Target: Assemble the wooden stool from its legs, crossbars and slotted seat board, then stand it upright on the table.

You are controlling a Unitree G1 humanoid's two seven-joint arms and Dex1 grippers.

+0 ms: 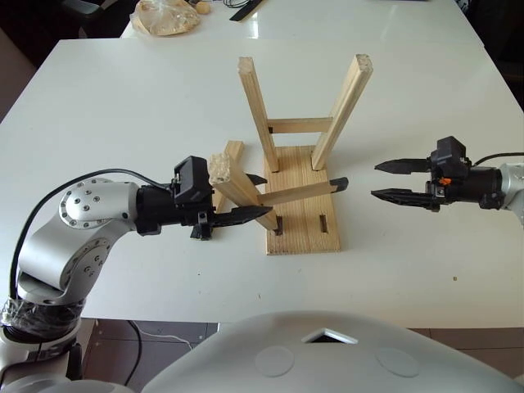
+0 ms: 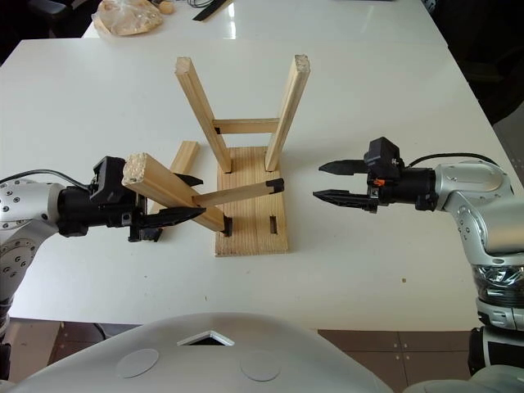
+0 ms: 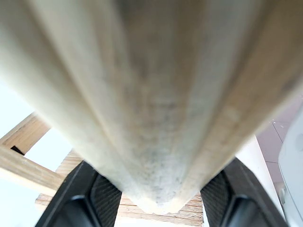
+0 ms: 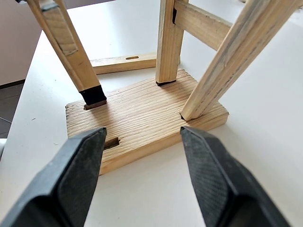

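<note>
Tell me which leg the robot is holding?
The tilted leg in the left gripper; two upright legs stand in the seat board, another leg lies flat.

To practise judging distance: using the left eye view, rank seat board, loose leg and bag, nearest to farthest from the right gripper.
1. Seat board, just left of the right gripper.
2. Loose leg, beyond the board's left edge.
3. Bag, far back, left.

You will find nothing legible here: no lettering, label, number or sign can be read on any surface.
</note>
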